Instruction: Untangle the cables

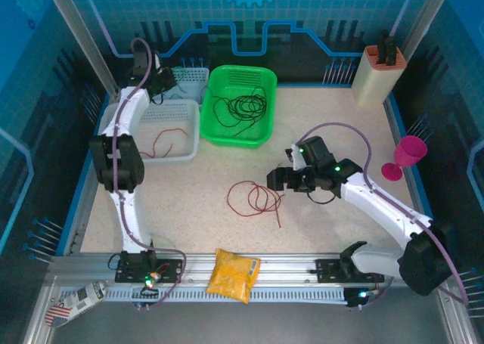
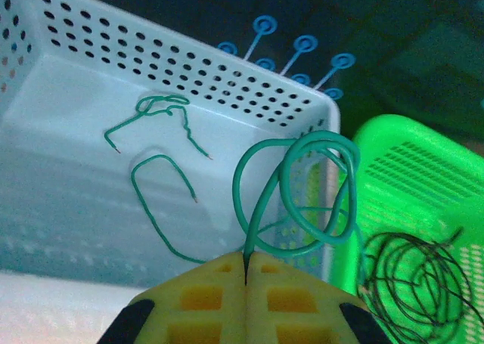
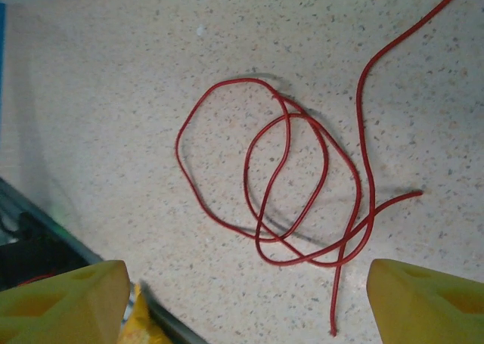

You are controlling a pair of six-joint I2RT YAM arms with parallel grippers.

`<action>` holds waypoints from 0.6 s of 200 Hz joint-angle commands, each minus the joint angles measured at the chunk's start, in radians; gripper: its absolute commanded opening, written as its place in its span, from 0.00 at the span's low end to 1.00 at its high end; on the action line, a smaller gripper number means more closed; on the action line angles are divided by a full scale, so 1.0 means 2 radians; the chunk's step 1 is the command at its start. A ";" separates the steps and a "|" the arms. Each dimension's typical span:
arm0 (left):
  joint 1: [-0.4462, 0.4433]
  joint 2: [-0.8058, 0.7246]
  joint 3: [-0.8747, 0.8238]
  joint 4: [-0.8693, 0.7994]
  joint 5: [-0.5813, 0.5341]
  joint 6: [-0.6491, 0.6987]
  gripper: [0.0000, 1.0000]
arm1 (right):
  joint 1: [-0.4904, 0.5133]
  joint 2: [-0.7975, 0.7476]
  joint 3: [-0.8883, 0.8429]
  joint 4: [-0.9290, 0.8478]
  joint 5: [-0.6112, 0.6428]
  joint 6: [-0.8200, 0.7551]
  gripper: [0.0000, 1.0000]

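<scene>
Cables are split across several spots. Red cable [image 3: 288,140] lies loose on the tabletop [image 1: 189,200] in a few overlapping loops, directly under the right jaws. Those stand wide open with nothing between them, above the loops. Green cable [image 2: 283,185] is pinched at one end in the left jaws, which are fully closed on it. Its coil hangs in the air by the rim of the white perforated basket [image 2: 151,57], where two short green pieces [image 2: 160,102] lie. Black cables [image 2: 412,280] sit bundled in the green basket [image 1: 227,138]. Another red strand [image 1: 168,141] is in the white tray [image 1: 194,136].

Handling, my read:
- **Feel:** near weightless, thin, soft but springy. The coils keep their shape, so a lifted strand will likely drag its neighbours along.
- **Grip:** the insulation looks smooth and probably slips in a shallow pinch. Not fragile.
- **Pick-up:** the wire is far thinner than a finger, so picking it off the flat tabletop needs the tips right down at the surface, straddling one strand.

Best hold on the red one is a single run away from the crossings. That means the free tail [image 3: 334,306] nearest the right jaws, or the stub end [image 3: 401,200] off to the side. Avoid the centre, where several runs overlap. Can't tell whether it's one wire or two.
</scene>
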 commanded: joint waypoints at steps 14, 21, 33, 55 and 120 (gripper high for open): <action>0.015 0.069 0.084 -0.038 0.004 -0.040 0.00 | 0.038 0.041 0.039 -0.033 0.088 0.015 0.83; 0.018 0.082 0.098 -0.041 0.009 -0.047 0.01 | 0.042 0.051 0.044 -0.037 0.092 0.019 0.82; 0.021 0.100 0.122 -0.047 0.017 -0.052 0.21 | 0.047 0.070 0.052 -0.045 0.096 0.025 0.81; 0.023 0.099 0.142 -0.051 0.029 -0.045 0.71 | 0.060 0.099 0.062 -0.059 0.116 0.030 0.82; 0.018 -0.199 -0.141 0.019 0.046 -0.029 0.89 | 0.080 0.174 0.060 -0.044 0.134 0.009 0.84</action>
